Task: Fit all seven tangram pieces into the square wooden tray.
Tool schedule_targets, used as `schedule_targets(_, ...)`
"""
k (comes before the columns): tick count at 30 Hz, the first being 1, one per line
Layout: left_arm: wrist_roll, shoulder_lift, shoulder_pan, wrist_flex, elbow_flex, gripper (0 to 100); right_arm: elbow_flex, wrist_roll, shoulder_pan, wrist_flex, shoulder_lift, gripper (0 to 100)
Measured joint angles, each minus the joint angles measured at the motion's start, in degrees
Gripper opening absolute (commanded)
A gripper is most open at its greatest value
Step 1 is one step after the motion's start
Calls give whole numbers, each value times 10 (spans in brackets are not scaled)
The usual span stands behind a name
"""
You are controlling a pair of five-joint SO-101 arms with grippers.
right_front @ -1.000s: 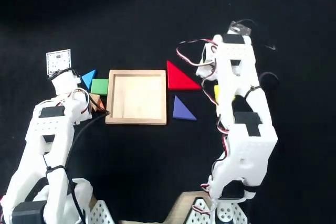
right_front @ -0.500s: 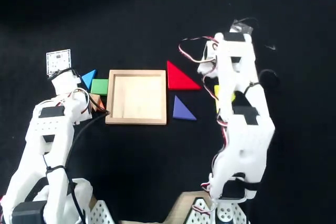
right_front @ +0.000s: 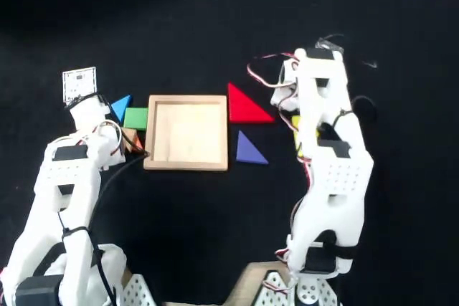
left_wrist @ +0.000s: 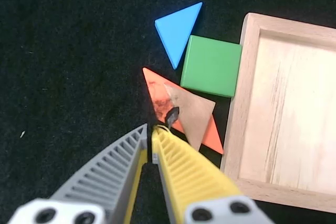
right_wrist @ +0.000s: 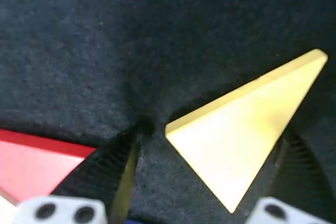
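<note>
Red triangle (right_front: 244,107), yellow triangle (right_wrist: 241,145), green square (left_wrist: 211,65), sky-blue triangle (left_wrist: 178,30), pale wooden tray (right_front: 151,134)

The black table (right_front: 179,41) carries the wooden tray (right_front: 186,98) at centre. The blue triangle (right_front: 122,105), green square (right_front: 136,117) and orange triangle (right_front: 132,137) lie left of it, the red triangle (right_front: 244,107), indigo triangle (right_front: 248,150) and yellow triangle (right_wrist: 241,140) right.

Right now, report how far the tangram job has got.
Done: nothing, the wooden tray holds no pieces. In hand: the right pincer stands open astride the yellow triangle. Remaining: red triangle, purple triangle, blue triangle, green square and orange triangle all lie outside the tray.
</note>
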Motion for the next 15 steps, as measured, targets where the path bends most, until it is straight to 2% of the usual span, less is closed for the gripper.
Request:
schedule_targets(5, 0, 0, 0, 0, 0, 30, -2, 0, 12, 4, 2, 359)
schedule_targets(11, 0, 0, 0, 0, 0, 30, -34, 11, 18, 48, 13, 208)
schedule_targets(15, 0, 0, 0, 0, 0, 30, -82, 25, 24, 118, 9, 257)
